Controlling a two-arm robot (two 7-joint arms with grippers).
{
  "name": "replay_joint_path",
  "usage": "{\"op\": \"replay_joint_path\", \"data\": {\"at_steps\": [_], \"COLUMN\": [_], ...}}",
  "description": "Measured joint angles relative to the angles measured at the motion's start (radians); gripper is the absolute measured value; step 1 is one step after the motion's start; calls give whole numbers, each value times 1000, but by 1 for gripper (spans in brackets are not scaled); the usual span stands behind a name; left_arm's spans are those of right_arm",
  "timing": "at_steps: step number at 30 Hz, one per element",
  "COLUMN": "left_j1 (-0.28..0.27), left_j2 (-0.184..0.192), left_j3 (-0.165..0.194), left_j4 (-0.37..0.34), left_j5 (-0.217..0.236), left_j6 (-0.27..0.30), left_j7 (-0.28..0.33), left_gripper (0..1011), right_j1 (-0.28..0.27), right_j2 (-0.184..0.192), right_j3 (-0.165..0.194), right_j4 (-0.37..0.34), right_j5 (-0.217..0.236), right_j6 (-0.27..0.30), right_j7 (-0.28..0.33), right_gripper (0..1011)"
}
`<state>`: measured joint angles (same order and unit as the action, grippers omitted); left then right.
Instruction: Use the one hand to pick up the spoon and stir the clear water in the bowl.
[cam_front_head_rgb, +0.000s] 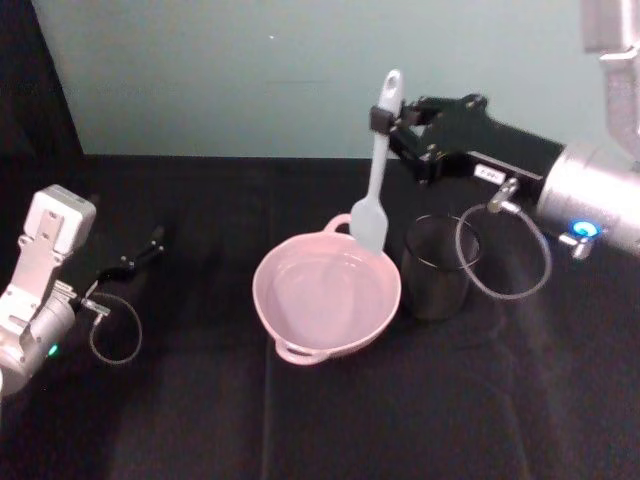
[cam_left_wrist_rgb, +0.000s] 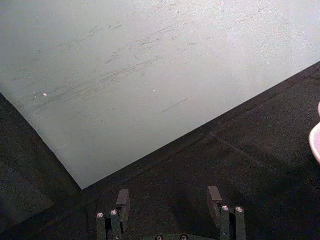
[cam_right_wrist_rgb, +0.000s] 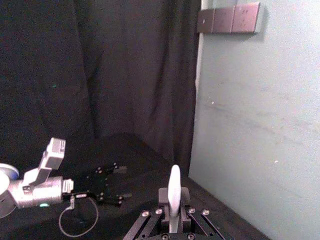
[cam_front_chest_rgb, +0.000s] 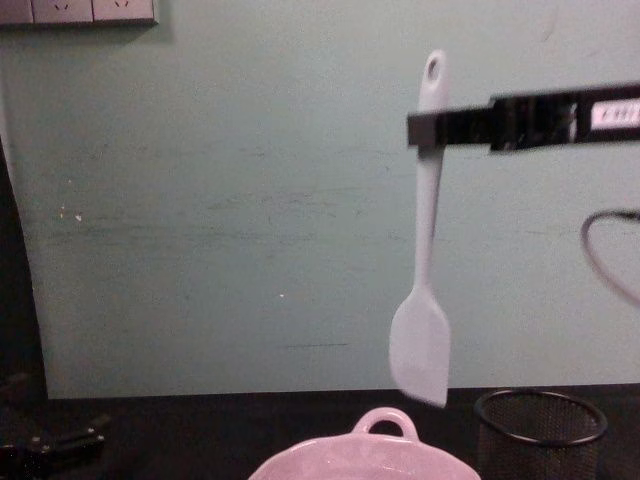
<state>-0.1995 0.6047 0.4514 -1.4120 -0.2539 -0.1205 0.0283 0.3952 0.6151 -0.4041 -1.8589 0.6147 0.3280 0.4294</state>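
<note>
My right gripper (cam_front_head_rgb: 383, 118) is shut on the upper handle of the white spoon (cam_front_head_rgb: 378, 170), which hangs upright with its blade down. In the chest view the spoon (cam_front_chest_rgb: 425, 290) ends just above the far rim and loop handle of the pink bowl (cam_front_chest_rgb: 370, 460), held by the gripper (cam_front_chest_rgb: 425, 128) near its hole end. The bowl (cam_front_head_rgb: 262, 290) sits mid-table with clear water inside. The right wrist view shows the handle (cam_right_wrist_rgb: 174, 185) between the shut fingers (cam_right_wrist_rgb: 162, 197). My left gripper (cam_front_head_rgb: 155, 240) rests parked at the far left, open (cam_left_wrist_rgb: 168, 200) and holding nothing.
A black wire-mesh cup (cam_front_head_rgb: 438, 265) stands right beside the bowl on its right, also seen in the chest view (cam_front_chest_rgb: 540, 430). Cable loops hang from both wrists. A pale wall rises behind the black-clothed table.
</note>
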Motion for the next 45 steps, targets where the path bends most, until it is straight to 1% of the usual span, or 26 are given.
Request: {"op": "replay_joint_path", "data": {"at_steps": [2,3,5,6,8,9,12,13,16,20,22,23,26,29,30,32,35,37,38,41,42,44,45], "left_j1": [0,0,0,0,0,0,0,0,0,0,0,0,0,0,0,0,0,0,0,0,0,0,0], "left_j2": [0,0,0,0,0,0,0,0,0,0,0,0,0,0,0,0,0,0,0,0,0,0,0], "left_j3": [0,0,0,0,0,0,0,0,0,0,0,0,0,0,0,0,0,0,0,0,0,0,0], "left_j4": [0,0,0,0,0,0,0,0,0,0,0,0,0,0,0,0,0,0,0,0,0,0,0], "left_j5": [0,0,0,0,0,0,0,0,0,0,0,0,0,0,0,0,0,0,0,0,0,0,0], "left_j6": [0,0,0,0,0,0,0,0,0,0,0,0,0,0,0,0,0,0,0,0,0,0,0], "left_j7": [0,0,0,0,0,0,0,0,0,0,0,0,0,0,0,0,0,0,0,0,0,0,0], "left_gripper": [1011,1011,1011,1011,1011,1011,1011,1011,1011,1011,1011,1011,1011,1011,1011,1011,1011,1011,1011,1011,1011,1011,1011], "right_j1": [1,-1,-5,-11,-18,-25,-31,-34,-36,-38,-39,-39,-39,-28,-19,-11,16,28,39,53,62,67,72], "right_j2": [-6,-11,-13,-14,-15,-16,-19,-22,-29,-40,-49,-49,-66,-93,-109,-123,-166,-187,-206,-237,-257,-273,-288], "right_j3": [-16,-29,-40,-50,-57,-61,-68,-72,-82,-97,-108,-108,-127,-147,-159,-169,-193,-199,-204,-207,-207,-205,-201], "right_j4": [25,48,68,89,110,130,158,179,213,240,251,251,263,288,305,320,370,395,423,464,490,509,527], "right_j5": [0,-1,-6,-12,-22,-30,-45,-54,-69,-84,-91,-91,-100,-105,-109,-113,-132,-141,-152,-171,-186,-200,-221], "right_j6": [-16,-37,-59,-89,-124,-159,-203,-224,-255,-276,-282,-282,-285,-285,-286,-288,-311,-325,-341,-365,-382,-397,-416], "right_j7": [7,18,26,37,48,61,78,89,110,133,144,144,155,169,175,180,187,187,184,169,155,139,113], "right_gripper": [125,125,125,125,125,125,125,125,125,125,125,125,125,125,125,125,125,125,125,125,125,125,125]}}
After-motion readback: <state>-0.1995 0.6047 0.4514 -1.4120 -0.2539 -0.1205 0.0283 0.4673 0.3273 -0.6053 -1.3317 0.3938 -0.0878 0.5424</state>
